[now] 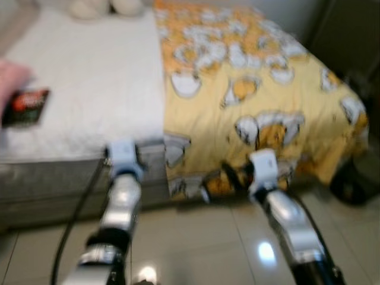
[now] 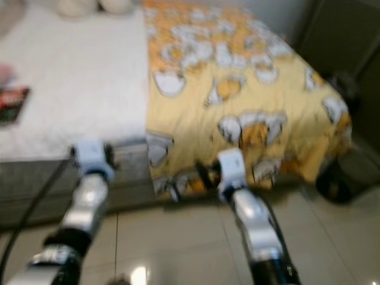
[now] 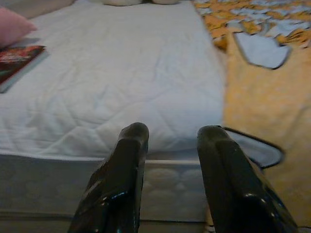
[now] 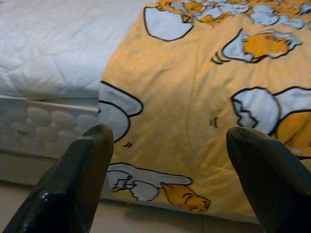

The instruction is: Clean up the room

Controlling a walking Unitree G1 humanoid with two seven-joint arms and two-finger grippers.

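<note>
arms: two silver arms reach from the camera toward the bed [image 1: 89,89]; both stop at its near edge, above the tiled floor [image 1: 196,237]
left gripper [image 3: 170,145]: fingers a little apart, nothing between them; aimed at the white mattress side of the bed
right gripper [image 4: 165,145]: fingers spread wide, nothing held; aimed at the hanging edge of the yellow blanket [image 1: 255,89]
blanket: one, yellow with a chick-and-eggshell print; covers the right half of the bed and drapes over its near edge to the floor
book [image 1: 25,108]: one, dark cover with red; lies flat at the bed's far left, well apart from both grippers
pink item [image 3: 14,26]: one, just beside the book; blurred, can't tell what it is
plush toy: two pale rounded feet at the head of the bed
wrist views add: quilted stitching on the mattress, sharp blanket print; head views are motion-blurred
head views add: dark round object [image 1: 350,184] on the floor at the bed's right corner; can't identify
</note>
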